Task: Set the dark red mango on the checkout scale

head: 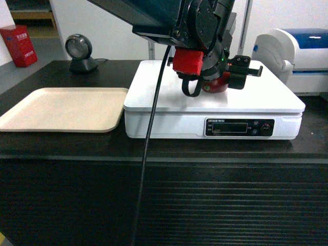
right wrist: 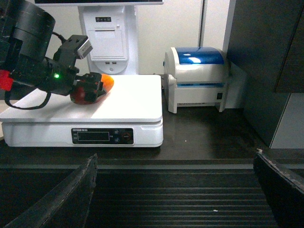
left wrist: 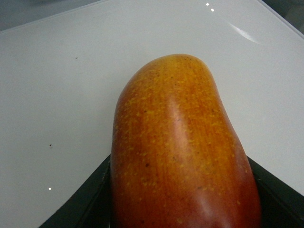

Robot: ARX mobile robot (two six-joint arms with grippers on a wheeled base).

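Note:
The dark red mango (left wrist: 180,142) fills the left wrist view, its orange-yellow end pointing away over the white scale (left wrist: 57,95). My left gripper (left wrist: 183,199) is opening around it, a black finger (left wrist: 90,199) on each side. In the head view the mango (head: 219,85) sits low on the scale (head: 154,97) under the left gripper (head: 218,82). The right wrist view shows the mango (right wrist: 88,92) at the scale's (right wrist: 128,102) top surface; touching or just above, I cannot tell. My right gripper (right wrist: 175,194) stands open before the ribbed checkout (right wrist: 190,142) front.
A beige tray (head: 61,107) lies left of the scale. A round scanner (head: 79,51) stands behind it. A white and blue printer (right wrist: 197,76) sits right of the scale. A black cable (head: 151,128) hangs down across the scale's front.

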